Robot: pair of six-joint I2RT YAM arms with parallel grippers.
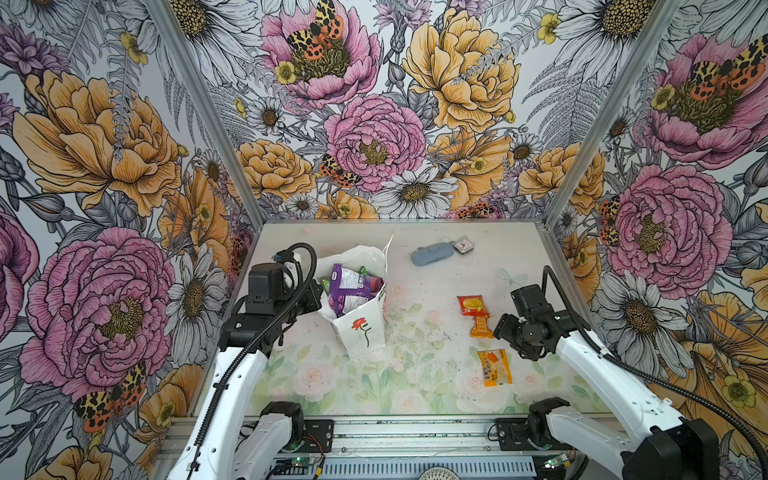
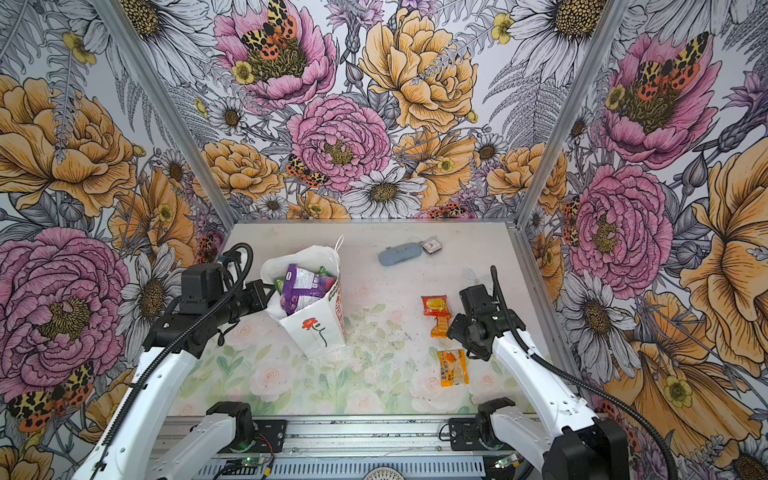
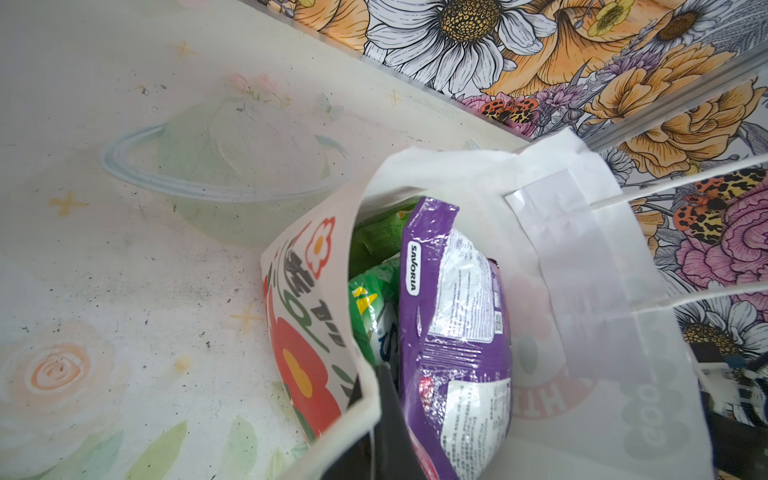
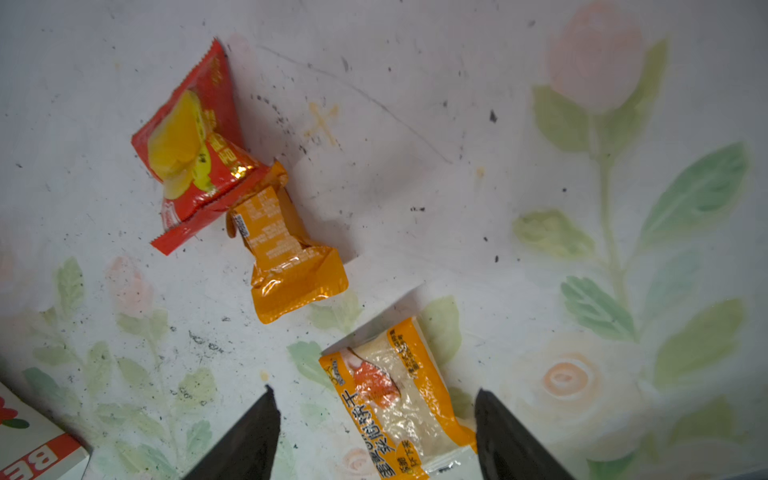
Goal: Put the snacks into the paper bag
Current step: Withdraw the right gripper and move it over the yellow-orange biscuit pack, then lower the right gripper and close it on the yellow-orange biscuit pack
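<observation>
Left hand (image 1: 319, 293) pressed together on left rim of paper bag (image 1: 362, 332). Bag standing mid-left on counter (image 1: 415, 374), mouth open. Inside: purple pouch (image 1: 353, 286) on top, green packets (image 3: 374, 299) tucked beside it.

Still out on the right, well apart from bag: red-yellow packet (image 1: 471, 305) touching orange packet (image 1: 481, 326), and orange-and-clear packet (image 1: 493, 368) nearer front.

Right hand (image 4: 374, 390) spread wide, above orange-and-clear packet. Not touching.

Grey-blue case (image 1: 432, 252) and small tag (image 1: 463, 245) at back.
</observation>
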